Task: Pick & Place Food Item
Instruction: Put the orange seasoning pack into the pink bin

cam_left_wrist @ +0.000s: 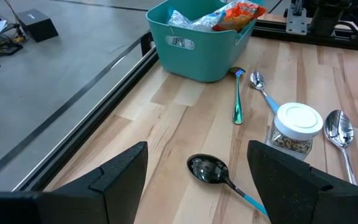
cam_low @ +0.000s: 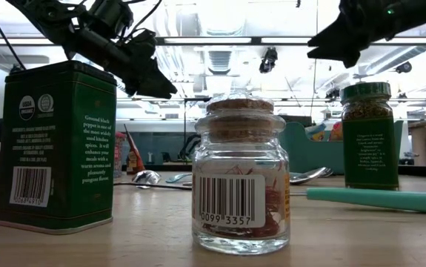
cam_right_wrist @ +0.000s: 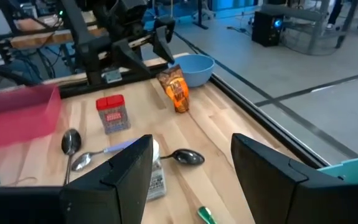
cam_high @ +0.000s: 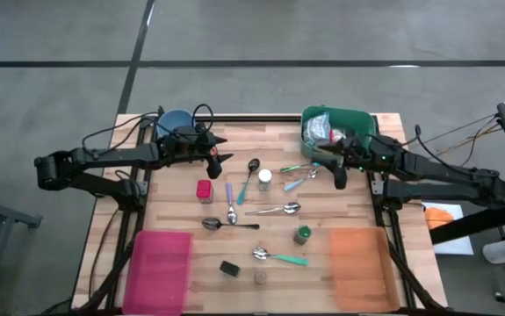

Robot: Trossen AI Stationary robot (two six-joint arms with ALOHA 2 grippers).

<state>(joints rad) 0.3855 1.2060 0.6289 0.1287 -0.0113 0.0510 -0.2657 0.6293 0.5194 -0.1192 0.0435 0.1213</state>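
Two grippers in play, both empty. My left gripper has its fingers spread apart with nothing between them; it hangs at the upper left of the table in the high view, above an orange snack packet. The packet sits on the wood just beside the blue bowl, not in it. My right gripper is also parted and holds nothing, low over the table in front of the teal bin at upper right. The bin holds more food packets.

Judgement: one item is out of the bin, but if the bowl is the target, placement is not done. Left to do: regrasp the packet or fetch another.
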